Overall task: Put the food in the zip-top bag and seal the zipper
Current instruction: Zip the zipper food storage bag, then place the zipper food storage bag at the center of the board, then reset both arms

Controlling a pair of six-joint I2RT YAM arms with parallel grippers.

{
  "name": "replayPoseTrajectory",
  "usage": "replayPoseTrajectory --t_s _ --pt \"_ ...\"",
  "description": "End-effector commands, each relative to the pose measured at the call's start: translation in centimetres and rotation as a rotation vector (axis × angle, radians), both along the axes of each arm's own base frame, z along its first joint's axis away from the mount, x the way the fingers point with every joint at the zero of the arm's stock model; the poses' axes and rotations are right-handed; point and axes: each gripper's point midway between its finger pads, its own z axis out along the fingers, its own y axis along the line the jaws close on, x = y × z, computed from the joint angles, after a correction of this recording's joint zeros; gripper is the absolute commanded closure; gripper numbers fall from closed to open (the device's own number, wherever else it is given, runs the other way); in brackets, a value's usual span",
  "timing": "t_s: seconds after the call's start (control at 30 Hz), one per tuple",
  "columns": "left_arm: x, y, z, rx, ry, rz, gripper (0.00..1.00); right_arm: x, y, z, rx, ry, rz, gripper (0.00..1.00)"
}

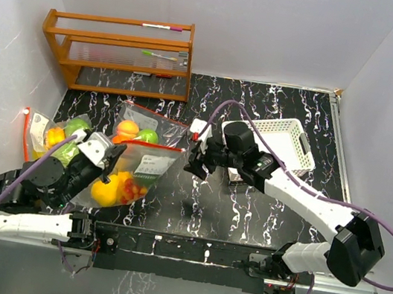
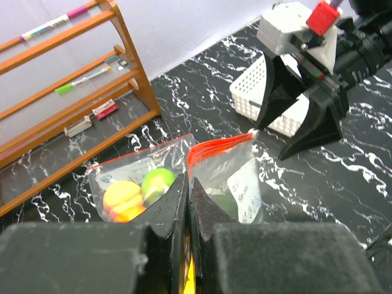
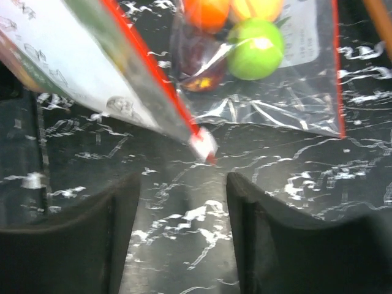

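Note:
My left gripper (image 1: 110, 157) is shut on the top edge of the clear zip-top bag (image 1: 139, 171) and holds it up, tilted. The bag's red zipper (image 2: 219, 146) runs to the right to a white slider (image 3: 202, 144). Yellow and red food (image 1: 110, 189) lies in the bag's low end. In the left wrist view my jaws (image 2: 188, 184) pinch the bag's edge. My right gripper (image 1: 195, 163) is open and empty, just off the slider corner. In the right wrist view (image 3: 182, 180) the slider hangs just ahead of the gap between my fingers, untouched.
A second bag (image 1: 147, 127) with orange and green fruit (image 3: 256, 40) lies flat behind the held bag. A third bag of food (image 1: 51, 138) lies at the far left. A white basket (image 1: 280, 142) stands right of centre. A wooden rack (image 1: 117, 54) stands at the back left.

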Motion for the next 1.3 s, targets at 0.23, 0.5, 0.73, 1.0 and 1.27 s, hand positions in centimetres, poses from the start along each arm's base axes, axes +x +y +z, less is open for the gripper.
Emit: replayPoseTrajectory --t_s 0.23,0.5,0.73,1.0,1.27 --pt "2.8 -6.8 3.4 -0.004 -0.113 0.084 1.00 3.9 -2.6 7.6 0.205 0.017 -0.388 0.02" --pt "7.4 -13.2 1.4 -0.030 -0.037 0.083 1.00 4.4 -7.9 7.6 0.252 0.109 -0.726 0.02" --pt "13.8 -12.3 -7.3 -0.057 0.238 0.154 0.54 3.6 -12.7 9.8 0.317 0.115 -0.930 0.02" --pt "13.6 -12.0 -6.1 -0.116 0.274 0.095 0.03 3.7 -13.4 9.2 0.349 0.186 -1.024 0.02" --pt "11.7 -10.5 -4.8 -0.134 0.307 0.083 0.03 5.2 -15.2 6.5 0.357 0.263 -1.258 0.02"
